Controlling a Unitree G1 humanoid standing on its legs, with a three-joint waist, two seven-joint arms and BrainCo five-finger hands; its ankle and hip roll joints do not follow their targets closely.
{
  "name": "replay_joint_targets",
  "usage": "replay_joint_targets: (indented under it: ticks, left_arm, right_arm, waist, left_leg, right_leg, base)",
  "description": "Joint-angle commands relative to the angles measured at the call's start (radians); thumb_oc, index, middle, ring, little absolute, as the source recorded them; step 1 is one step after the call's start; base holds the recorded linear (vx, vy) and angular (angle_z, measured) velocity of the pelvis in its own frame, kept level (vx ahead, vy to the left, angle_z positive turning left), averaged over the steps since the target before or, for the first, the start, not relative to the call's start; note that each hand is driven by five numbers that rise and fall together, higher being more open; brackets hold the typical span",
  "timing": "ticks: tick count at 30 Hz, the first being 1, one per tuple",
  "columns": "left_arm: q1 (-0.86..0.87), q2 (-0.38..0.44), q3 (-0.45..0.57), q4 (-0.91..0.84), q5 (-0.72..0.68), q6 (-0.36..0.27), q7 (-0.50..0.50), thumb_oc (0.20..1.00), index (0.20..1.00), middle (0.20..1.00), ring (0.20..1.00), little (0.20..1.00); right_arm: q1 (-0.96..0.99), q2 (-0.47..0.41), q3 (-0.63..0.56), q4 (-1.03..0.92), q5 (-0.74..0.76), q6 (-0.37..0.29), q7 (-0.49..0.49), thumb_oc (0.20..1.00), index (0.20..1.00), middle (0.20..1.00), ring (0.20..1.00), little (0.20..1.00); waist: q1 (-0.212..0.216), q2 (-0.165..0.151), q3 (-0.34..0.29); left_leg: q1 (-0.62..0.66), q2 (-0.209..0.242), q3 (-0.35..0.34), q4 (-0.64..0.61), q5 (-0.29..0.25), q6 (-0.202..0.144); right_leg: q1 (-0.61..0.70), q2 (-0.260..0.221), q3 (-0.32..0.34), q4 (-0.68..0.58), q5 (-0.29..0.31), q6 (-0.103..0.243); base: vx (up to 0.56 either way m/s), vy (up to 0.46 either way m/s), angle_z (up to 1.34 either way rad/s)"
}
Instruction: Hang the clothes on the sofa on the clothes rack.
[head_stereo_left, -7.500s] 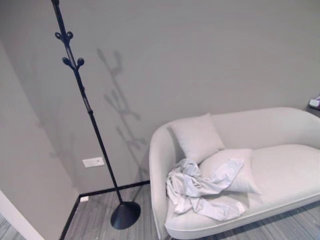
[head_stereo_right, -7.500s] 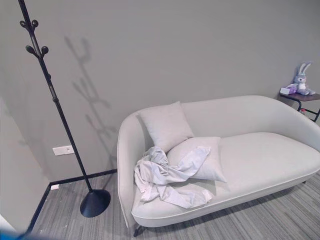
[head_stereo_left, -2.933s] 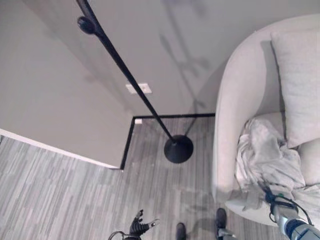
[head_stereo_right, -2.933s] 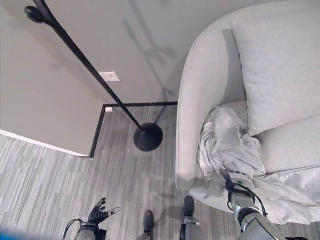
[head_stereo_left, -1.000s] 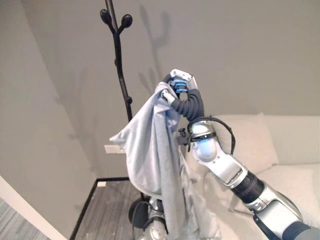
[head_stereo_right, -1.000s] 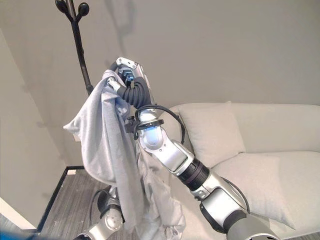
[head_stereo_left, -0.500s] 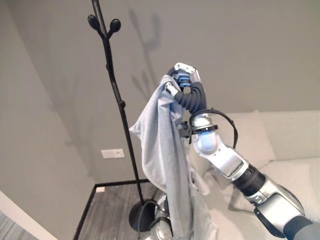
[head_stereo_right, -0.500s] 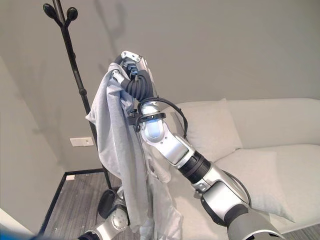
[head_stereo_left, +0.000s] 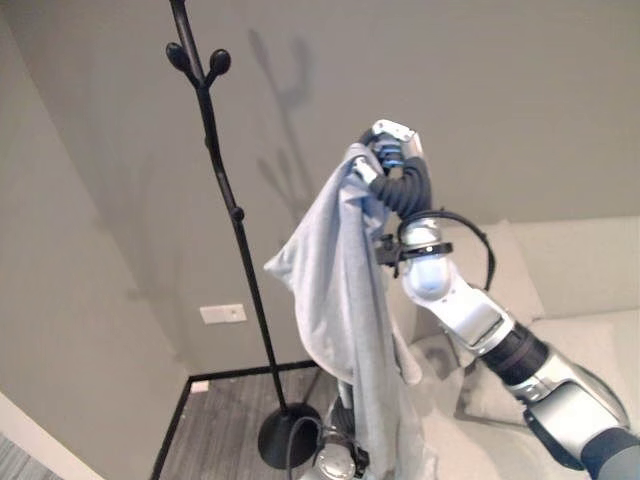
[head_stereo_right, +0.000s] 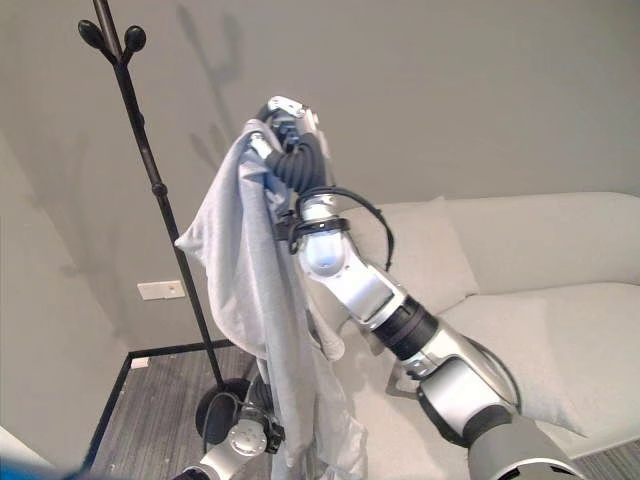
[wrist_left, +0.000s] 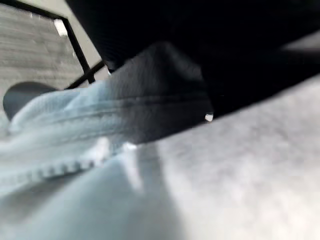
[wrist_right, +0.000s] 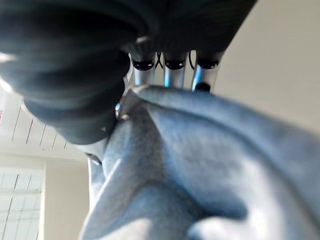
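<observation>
- Holding a pale grey cloth garment (head_stereo_left: 340, 300) high in the air, the right hand (head_stereo_left: 385, 165) has its fingers curled round the top bunch of the fabric; the right wrist view shows silver fingers (wrist_right: 170, 75) bent over the cloth.
- Landmark: a tall black metal clothes rack (head_stereo_left: 225, 230) with knobbed prongs near its top and a round base on the floor.
- The garment hangs just to the right of the rack's pole, apart from it, and is on none of the prongs. Its gathered top sits below the upper pair of prongs (head_stereo_left: 195, 60).
- The fabric drapes down in long folds from the right hand, with one loose corner jutting out toward the pole.
- The left hand sits low, to the right of the rack's base, behind the lower part of the garment. Its wrist view shows cloth pressed close against the dark cover, and I cannot tell how its fingers are set.
- A curved cream upholstered sofa (head_stereo_right: 560, 270) stands to the right of the rack, against the grey wall (head_stereo_left: 500, 80), with a pale square cushion (head_stereo_right: 425, 260) leaning on its backrest.
- A white wall socket plate (head_stereo_left: 222, 313) is on the wall to the left of the pole, low down.
</observation>
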Motion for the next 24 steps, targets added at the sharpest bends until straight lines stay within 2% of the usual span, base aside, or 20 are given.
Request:
replay_joint_targets:
  ticks: [1,3,7,11,12,13,14,15,16,18,22,24]
  left_arm:
    - [-0.002,0.074,0.061,-0.165,0.087,-0.072,0.085,0.2,0.2,0.2,0.2,0.2]
    - [0.021,0.101,0.08,-0.219,0.115,-0.067,0.099,0.2,0.2,0.2,0.2,0.2]
    - [0.122,0.215,0.215,-0.423,0.205,-0.06,0.143,0.2,0.2,0.2,0.2,0.2]
    - [0.204,0.266,0.344,-0.547,0.257,-0.065,0.165,0.2,0.2,0.2,0.2,0.2]
    - [0.219,0.271,0.366,-0.577,0.263,-0.069,0.169,0.2,0.2,0.2,0.2,0.2]
    - [0.245,0.282,0.399,-0.616,0.277,-0.083,0.17,0.2,0.2,0.2,0.2,0.2]
    - [0.248,0.283,0.398,-0.619,0.277,-0.083,0.169,0.2,0.2,0.2,0.2,0.2]
    - [0.26,0.287,0.413,-0.64,0.281,-0.091,0.169,0.2,0.2,0.2,0.2,0.2]
    - [0.277,0.293,0.425,-0.661,0.286,-0.096,0.162,0.2,0.2,0.2,0.2,0.2]
    - [0.303,0.298,0.46,-0.708,0.302,-0.104,0.16,0.2,0.2,0.2,0.2,0.2]
    - [0.367,0.285,0.482,-0.757,0.327,-0.107,0.142,0.2,0.2,0.2,0.2,0.2]
    - [0.371,0.285,0.468,-0.789,0.338,-0.123,0.12,0.2,0.2,0.2,0.2,0.2]
  right_arm:
    - [-0.019,-0.117,-0.14,-0.087,-0.067,-0.02,-0.011,0.2,0.2,0.2,0.2,0.2]
    - [0.025,-0.153,-0.17,-0.115,-0.084,-0.018,-0.008,0.2,0.2,0.2,0.2,0.2]
    - [0.271,-0.254,-0.327,-0.237,-0.158,-0.039,0.006,0.2,0.2,0.2,0.2,0.2]
    - [0.499,-0.275,-0.486,-0.312,-0.212,-0.073,0.021,0.2,0.2,0.2,0.2,0.2]
    - [0.551,-0.271,-0.522,-0.329,-0.221,-0.083,0.025,0.2,0.2,0.2,0.2,0.2]
    - [0.646,-0.28,-0.598,-0.35,-0.242,-0.096,0.034,0.2,0.2,0.2,0.2,0.2]
    - [0.652,-0.279,-0.602,-0.353,-0.243,-0.096,0.036,0.2,0.2,0.2,0.2,0.2]
    - [0.683,-0.28,-0.63,-0.362,-0.247,-0.105,0.038,0.2,0.2,0.2,0.2,0.2]
    - [0.72,-0.277,-0.662,-0.375,-0.245,-0.116,0.045,0.2,0.2,0.2,0.2,0.2]
    - [0.793,-0.233,-0.697,-0.393,-0.242,-0.149,0.052,0.2,0.2,0.2,0.2,0.2]
    - [0.899,-0.173,-0.73,-0.452,-0.243,-0.177,0.091,0.2,0.2,0.2,0.2,0.2]
    - [0.969,-0.158,-0.777,-0.482,-0.274,-0.193,0.091,0.2,0.2,0.2,0.2,0.2]
  waist:
    - [0.018,-0.02,0.016]
    - [0.021,-0.02,0.017]
    - [0.029,-0.015,0.024]
    - [0.032,-0.017,0.028]
    - [0.031,-0.019,0.03]
    - [0.017,-0.026,0.036]
    - [0.021,-0.027,0.033]
    - [0.019,-0.027,0.037]
    - [0.02,-0.024,0.037]
    - [0.032,-0.029,0.042]
    - [0.03,-0.043,0.023]
    - [0.027,-0.054,0.044]
  left_leg:
    - [0.043,-0.055,-0.07,0.005,-0.106,0.045]
    - [0.041,-0.056,-0.07,0.005,-0.106,0.046]
    - [0.035,-0.057,-0.071,0.005,-0.107,0.049]
    - [0.026,-0.056,-0.071,0.005,-0.108,0.048]
    - [0.023,-0.053,-0.072,0.005,-0.108,0.047]
    - [0.008,-0.044,-0.079,0.005,-0.102,0.046]
    - [0.008,-0.044,-0.077,0.005,-0.102,0.045]
    - [0.001,-0.036,-0.077,0.005,-0.099,0.044]
    - [-0.002,-0.027,-0.074,0.005,-0.096,0.044]
    - [-0.007,-0.013,-0.065,0.005,-0.09,0.042]
    - [0.024,-0.008,-0.066,0.008,-0.103,0.034]
    - [-0.026,-0.011,-0.074,0.138,-0.13,0.014]
  right_leg:
    - [0.033,-0.097,0.047,0.036,0.035,0.087]
    - [0.034,-0.098,0.045,0.035,0.036,0.088]
    - [0.031,-0.101,0.036,0.031,0.036,0.096]
    - [0.029,-0.101,0.04,0.026,0.037,0.103]
    - [0.029,-0.099,0.047,0.027,0.038,0.106]
    - [0.017,-0.069,0.106,0.051,0.039,0.113]
    - [0.014,-0.068,0.109,0.055,0.038,0.113]
    - [0.006,-0.041,0.139,0.074,0.017,0.112]
    - [0.004,-0.017,0.152,0.096,-0.02,0.1]
    - [0.022,0.005,0.124,0.127,-0.09,0.07]
    - [0.068,0.029,0.131,0.088,-0.116,0.046]
    - [0.107,0.023,0.116,0.037,-0.11,0.027]
  base:
    - [-0.02,0.023,0.05]
    - [-0.01,0.014,0.18]
    - [0.0,0.007,0.07]
    - [0.0,-0.01,-0.01]
    - [0.0,-0.085,-0.01]
    - [-0.01,-0.075,0.06]
    - [-0.03,-0.081,0.05]
    - [-0.02,-0.061,0.0]
    - [-0.03,-0.094,-0.16]
    - [0.01,-0.172,-0.16]
    - [0.12,-0.13,0.02]
    - [0.14,-0.183,0.02]
